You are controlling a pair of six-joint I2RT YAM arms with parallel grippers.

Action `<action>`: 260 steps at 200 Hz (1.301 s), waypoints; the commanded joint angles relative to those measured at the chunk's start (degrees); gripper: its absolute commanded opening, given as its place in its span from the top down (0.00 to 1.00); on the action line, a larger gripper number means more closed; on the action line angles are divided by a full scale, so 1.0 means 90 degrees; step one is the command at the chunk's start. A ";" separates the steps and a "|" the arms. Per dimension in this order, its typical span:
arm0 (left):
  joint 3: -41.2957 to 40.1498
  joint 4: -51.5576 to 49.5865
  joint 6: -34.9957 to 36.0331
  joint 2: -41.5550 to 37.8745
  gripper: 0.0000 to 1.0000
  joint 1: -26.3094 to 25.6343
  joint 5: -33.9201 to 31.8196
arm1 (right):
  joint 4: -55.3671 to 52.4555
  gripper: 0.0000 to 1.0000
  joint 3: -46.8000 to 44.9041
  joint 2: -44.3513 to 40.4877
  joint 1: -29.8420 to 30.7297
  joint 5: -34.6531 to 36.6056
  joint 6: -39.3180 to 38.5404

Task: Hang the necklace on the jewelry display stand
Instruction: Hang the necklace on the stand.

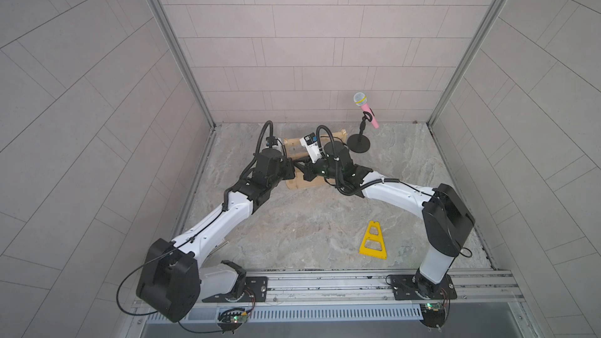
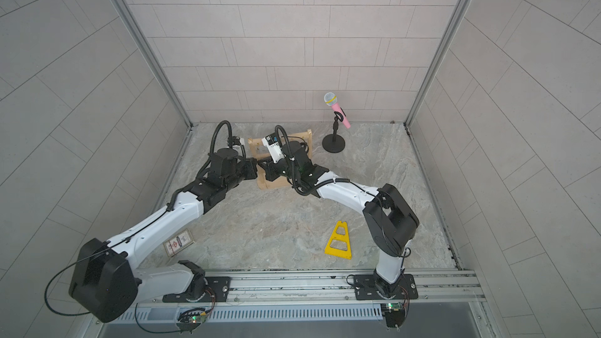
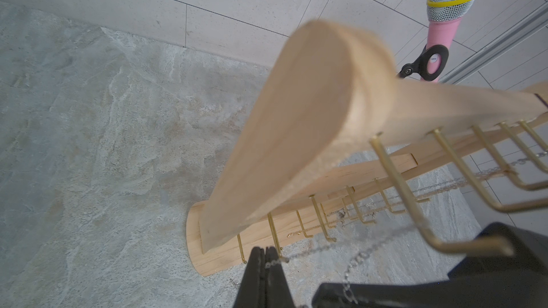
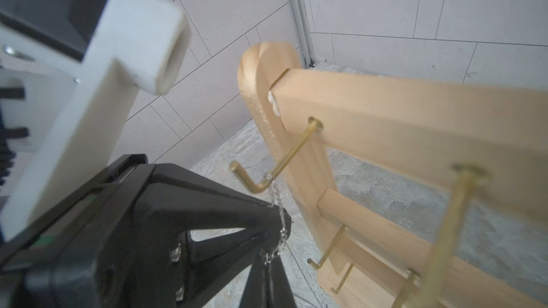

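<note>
Two closed pincers, one fine chain, one end hook

Both arms reach to the far middle of the grey marbled tabletop [image 1: 292,222], crowded over the pale wooden jewelry display stand [image 1: 300,185] with its crossbars of small gold hooks. The left gripper [image 3: 264,257] has its black jaws pressed tight on the thin silver link necklace [image 4: 275,197], and the right gripper [image 4: 267,263] pinches the same chain a little further along. From them the chain climbs to the bent gold wire hook [image 4: 284,158] nearest the post on the top bar. In the right wrist view it touches the shank at the elbow of the bend. Whether it sits fully behind the upturned tip I cannot tell.

To my eye the step in hand is seating the chain and letting go. Done well, that means a slack strand, not a taut one, since a pull could tip the light stand or drag the links off the tip. I would ease the chain toward the bar, lower both pincers together until the hook carries the weight, then open one at a time. The pink microphone [image 1: 366,108] on its black round-based stand [image 1: 358,147] is near, so a straight retreat looks safest.
</note>
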 commanded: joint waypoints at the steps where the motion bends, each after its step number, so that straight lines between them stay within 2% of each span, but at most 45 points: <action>1: 0.0185 0.0023 0.0085 -0.0111 1.00 0.0015 -0.0031 | 0.0017 0.99 -0.0068 -0.0310 0.0031 0.0007 -0.0007; 121: 0.0177 0.0036 0.0046 -0.0082 1.00 0.0008 0.0047 | -0.0383 1.00 -0.0129 -0.0415 -0.0054 0.0628 -0.0171; 260: 0.0155 0.0056 0.0018 0.0005 1.00 -0.0032 0.0067 | -0.0119 0.99 0.0036 0.0051 -0.0206 0.0770 0.0074</action>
